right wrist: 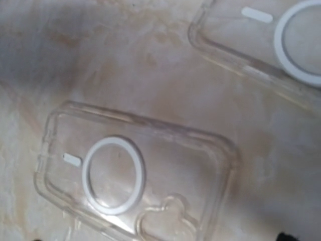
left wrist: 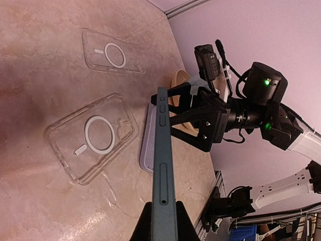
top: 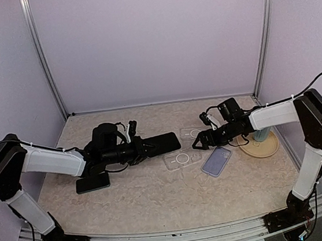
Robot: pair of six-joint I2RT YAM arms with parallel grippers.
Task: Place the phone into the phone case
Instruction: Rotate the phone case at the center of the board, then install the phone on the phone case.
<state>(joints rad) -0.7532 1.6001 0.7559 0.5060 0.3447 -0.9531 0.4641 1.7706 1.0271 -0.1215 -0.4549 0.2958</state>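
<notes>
My left gripper (top: 136,149) is shut on a dark phone (top: 161,143) and holds it edge-up above the table, just left of the cases. In the left wrist view the phone (left wrist: 163,160) shows edge-on between my fingers (left wrist: 142,223). A clear phone case with a white ring (top: 182,159) lies flat below and right of the phone; it also shows in the left wrist view (left wrist: 93,138) and the right wrist view (right wrist: 135,175). My right gripper (top: 197,145) hovers open and empty over that case's right end; it also shows in the left wrist view (left wrist: 175,114).
A second clear case (top: 194,133) lies behind the first. A lavender case (top: 217,161) lies to the right, beside a tan plate (top: 261,146). A black phone (top: 92,183) lies flat at the left under my left arm.
</notes>
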